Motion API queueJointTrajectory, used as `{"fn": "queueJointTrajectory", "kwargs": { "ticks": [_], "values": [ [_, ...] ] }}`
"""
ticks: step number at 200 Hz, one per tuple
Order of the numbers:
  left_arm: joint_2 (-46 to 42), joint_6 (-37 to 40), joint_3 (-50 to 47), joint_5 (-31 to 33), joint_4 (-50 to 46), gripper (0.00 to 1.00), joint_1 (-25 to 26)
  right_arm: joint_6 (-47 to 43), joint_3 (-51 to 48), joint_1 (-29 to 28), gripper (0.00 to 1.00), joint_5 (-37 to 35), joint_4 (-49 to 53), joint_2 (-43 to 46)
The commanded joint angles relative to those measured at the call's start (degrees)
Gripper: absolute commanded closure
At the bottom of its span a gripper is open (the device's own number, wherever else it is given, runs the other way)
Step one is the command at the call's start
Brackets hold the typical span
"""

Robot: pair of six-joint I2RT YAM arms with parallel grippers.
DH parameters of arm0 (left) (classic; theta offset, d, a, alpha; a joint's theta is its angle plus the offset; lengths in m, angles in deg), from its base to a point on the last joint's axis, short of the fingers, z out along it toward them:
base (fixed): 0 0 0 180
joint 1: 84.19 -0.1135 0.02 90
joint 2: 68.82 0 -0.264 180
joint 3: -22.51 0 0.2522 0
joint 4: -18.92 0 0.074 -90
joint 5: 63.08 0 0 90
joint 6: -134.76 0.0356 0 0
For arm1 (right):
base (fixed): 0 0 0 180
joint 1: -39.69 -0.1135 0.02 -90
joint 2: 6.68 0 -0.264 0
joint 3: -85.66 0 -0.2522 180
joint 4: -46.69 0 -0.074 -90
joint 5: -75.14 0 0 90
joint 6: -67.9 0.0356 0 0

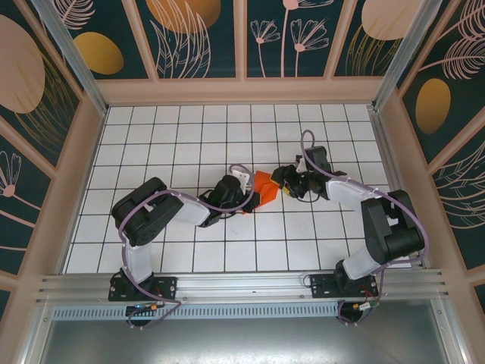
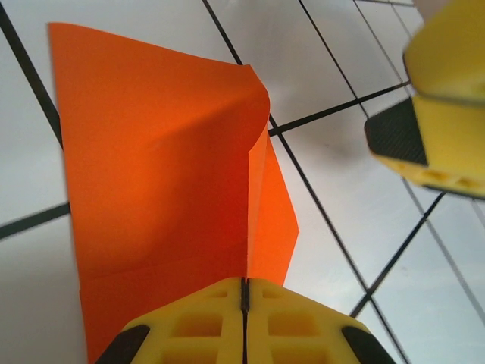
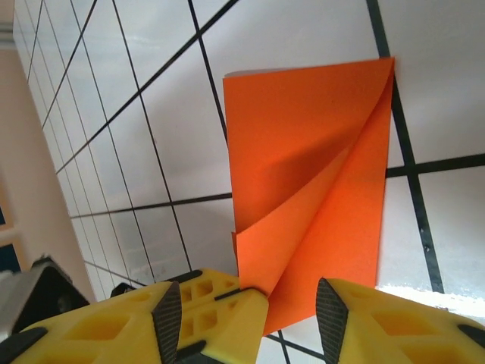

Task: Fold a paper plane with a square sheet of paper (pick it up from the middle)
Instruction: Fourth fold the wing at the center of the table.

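The paper (image 1: 264, 186), partly folded, is near the middle of the surface (image 1: 182, 129). The left gripper (image 2: 244, 294) has its jaws clenched on one edge of it. The right gripper (image 3: 250, 303) has its jaws released, with the paper beyond them.

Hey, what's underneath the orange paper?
White grid table shows around the folded orange paper. One flap curls up, showing more paper beneath; the table directly below is covered.

The flat white table (image 1: 182, 144), ruled by thin black lines into square tiles, bears 1 bright orange-red sheet of paper (image 1: 264, 188), partly folded, near its middle.
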Motion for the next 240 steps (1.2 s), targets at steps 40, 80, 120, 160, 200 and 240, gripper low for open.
{"fn": "queueJointTrajectory", "kwargs": {
  "ticks": [40,80,120,160,200,240],
  "values": [
    [-1.5,-17.09,-4.54,-2.99,11.78,0.93,-0.47,-1.61,-4.19,0.31,0.51,4.55,-9.07,0.24],
    [-2.13,-20.33,-7.22,-0.74,15.73,0.95,-0.6,-1.17,-3.87,-0.04,0.53,6.92,-11.04,-2.6],
    [-2.75,-21.76,-8.38,0.32,17.3,0.95,-0.69,-1.42,-2.19,-1.16,0.55,7.58,-10.8,-5.86],
    [-2.08,-22.47,-8.22,-1.38,18.59,0.95,-0.79,-1.67,0.4,-2.4,0.54,8.44,-10.63,-9.2],
    [-1.77,-22.17,-7.95,-1.62,17.89,0.93,-0.79,-1.82,1.34,-2.64,0.54,8.46,-10.02,-11.35],
    [-0.96,-23.51,-8.26,-1.33,18.23,0.93,-0.89,-1.82,1.04,-2.6,0.54,8.35,-10.13,-12.0]
  ]
}}
